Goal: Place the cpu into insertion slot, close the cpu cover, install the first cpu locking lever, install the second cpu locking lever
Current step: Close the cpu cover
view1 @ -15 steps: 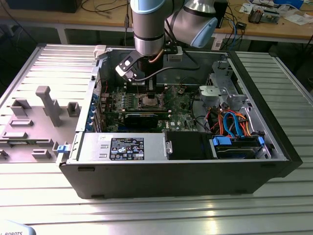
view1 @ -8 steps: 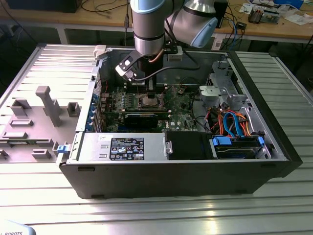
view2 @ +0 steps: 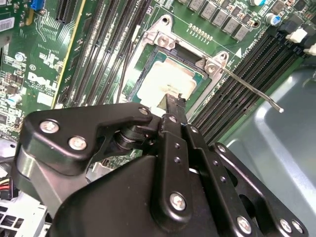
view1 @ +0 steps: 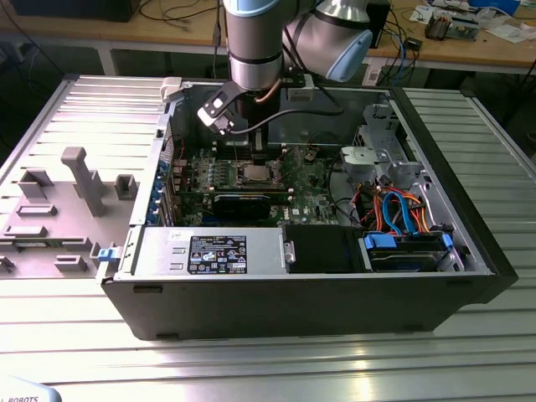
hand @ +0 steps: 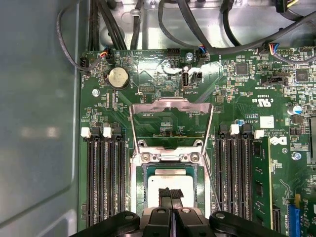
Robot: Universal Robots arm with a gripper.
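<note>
Cpu [hand: 170, 181] lies flat in the insertion slot [view2: 159, 35], its dull silver top facing up, and I am right over it.

A slatted metal table [view1: 469, 352] carries everything. On it lies an open black computer case [view1: 293, 310], with a grey moulded fixture [view1: 79, 180] beside it on the exterior view's left. My arm [view1: 255, 42] comes down from the far side into the case, over the green motherboard [view1: 310, 188]. A power supply [view1: 209, 251] sits along the near wall of the case.

On the board, long black memory slots [hand: 103, 177] run along both sides of the insertion slot. The cpu cover [hand: 170, 102] stands swung open, tilted up off the slot on its right edge in the exterior view, so the board shows through its window. A thin locking lever [view2: 252, 89] angles away from one corner of the slot across the memory slots, its bent tip free.

My claw [hand: 171, 193] has its two black fingers [hand: 164, 196] drawn together, with nothing gripped between them. Their tips are over the cpu; I cannot tell whether they touch it.
</note>
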